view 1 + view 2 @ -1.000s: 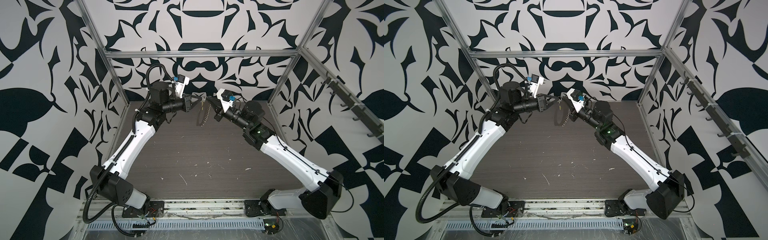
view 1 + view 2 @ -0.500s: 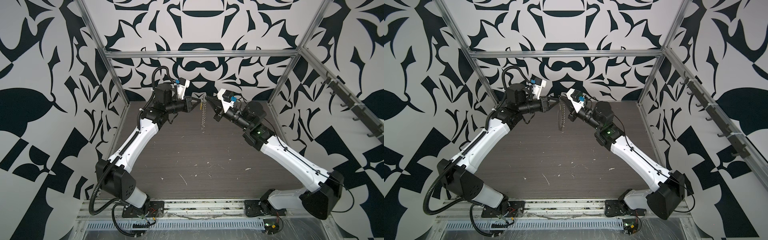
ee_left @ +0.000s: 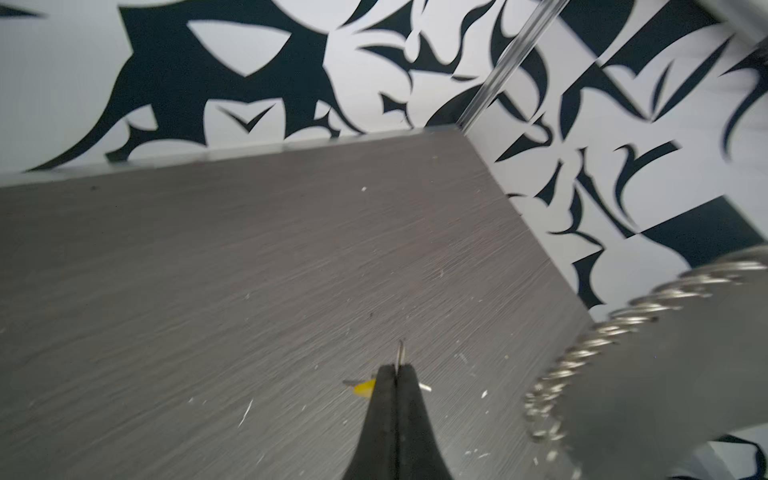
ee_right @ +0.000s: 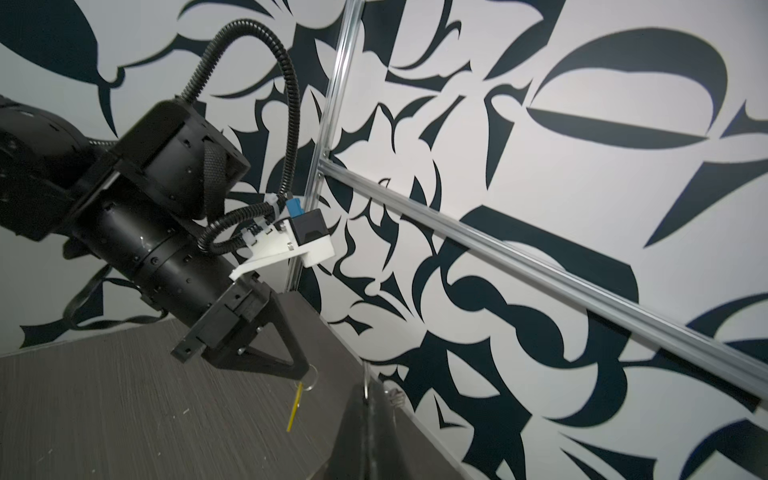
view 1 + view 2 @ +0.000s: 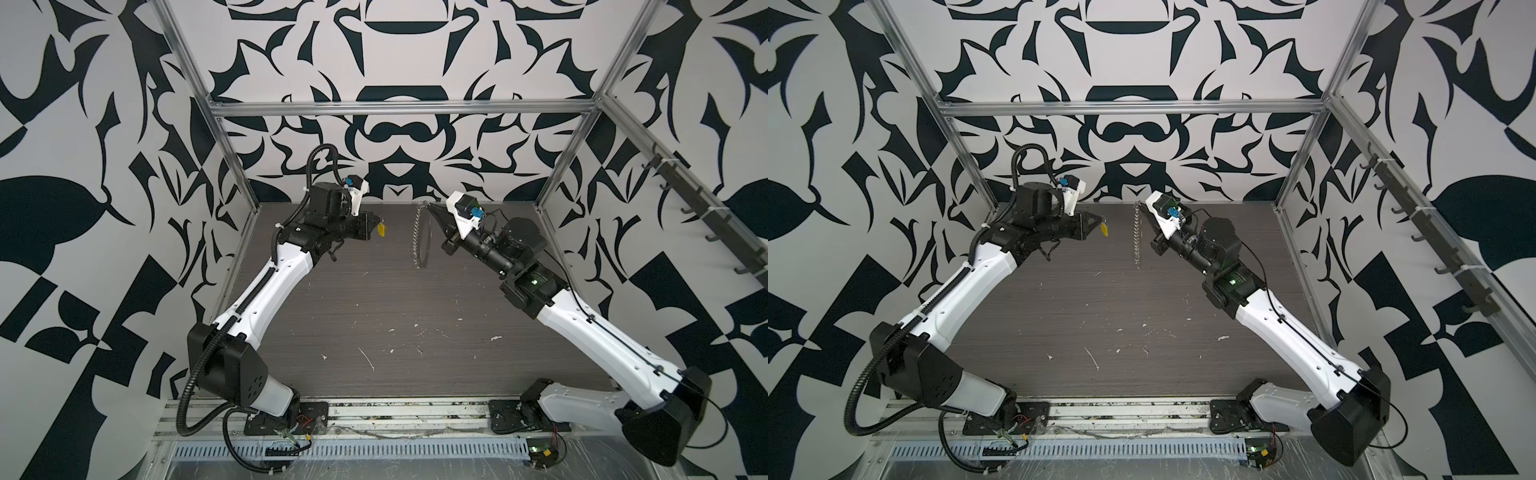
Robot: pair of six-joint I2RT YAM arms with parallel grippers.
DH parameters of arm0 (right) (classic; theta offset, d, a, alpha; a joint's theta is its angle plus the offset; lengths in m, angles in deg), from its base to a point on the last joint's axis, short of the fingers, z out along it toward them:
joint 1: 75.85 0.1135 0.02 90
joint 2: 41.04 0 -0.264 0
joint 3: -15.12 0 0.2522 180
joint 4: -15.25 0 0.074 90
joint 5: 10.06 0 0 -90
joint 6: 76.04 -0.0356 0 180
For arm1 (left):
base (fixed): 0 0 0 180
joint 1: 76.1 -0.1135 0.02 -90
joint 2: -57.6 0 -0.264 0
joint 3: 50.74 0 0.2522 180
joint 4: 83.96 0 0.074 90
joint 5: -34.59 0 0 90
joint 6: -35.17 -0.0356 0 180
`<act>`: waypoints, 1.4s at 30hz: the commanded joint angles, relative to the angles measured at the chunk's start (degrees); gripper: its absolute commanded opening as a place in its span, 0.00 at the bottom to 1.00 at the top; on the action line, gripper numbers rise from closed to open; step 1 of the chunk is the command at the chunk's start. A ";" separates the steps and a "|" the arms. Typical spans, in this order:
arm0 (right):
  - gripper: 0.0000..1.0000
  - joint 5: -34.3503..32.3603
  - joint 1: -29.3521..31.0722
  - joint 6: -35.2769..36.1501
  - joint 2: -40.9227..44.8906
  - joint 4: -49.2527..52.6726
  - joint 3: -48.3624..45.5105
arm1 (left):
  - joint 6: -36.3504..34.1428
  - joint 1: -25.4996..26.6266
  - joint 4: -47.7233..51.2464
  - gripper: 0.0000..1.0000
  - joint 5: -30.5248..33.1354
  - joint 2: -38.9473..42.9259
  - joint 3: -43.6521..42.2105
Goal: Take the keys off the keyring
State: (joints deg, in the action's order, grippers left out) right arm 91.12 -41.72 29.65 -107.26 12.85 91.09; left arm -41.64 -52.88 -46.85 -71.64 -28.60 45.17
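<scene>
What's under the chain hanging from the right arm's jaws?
Only bare dark tabletop shows beneath the chain. The patch straight behind its links is covered in both top views, so anything tiny there cannot be seen.

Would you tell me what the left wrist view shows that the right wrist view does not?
Only the left wrist view shows the chain as a long run of links. Only the right wrist view shows the right gripper, fingers shut on the keyring, and the left arm's wrist camera. Both show the left gripper shut on the yellow-tagged key above the table.
</scene>
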 commanded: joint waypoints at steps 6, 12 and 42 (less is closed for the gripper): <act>0.00 -14.25 -0.29 0.67 10.48 4.23 -10.78 | -7.13 -0.22 12.50 0.00 15.91 0.98 -5.99; 0.00 -21.36 -0.20 0.39 16.89 8.70 -16.51 | -9.35 -0.23 16.73 0.00 24.96 -0.23 -9.42; 0.00 -30.24 -1.04 9.80 22.63 19.27 -14.71 | -8.04 -4.25 19.71 0.08 26.46 -23.47 -3.99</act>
State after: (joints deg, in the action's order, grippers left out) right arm 61.46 -42.22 37.14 -84.77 34.03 71.92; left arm -48.59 -56.46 -28.80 -43.45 -49.73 37.74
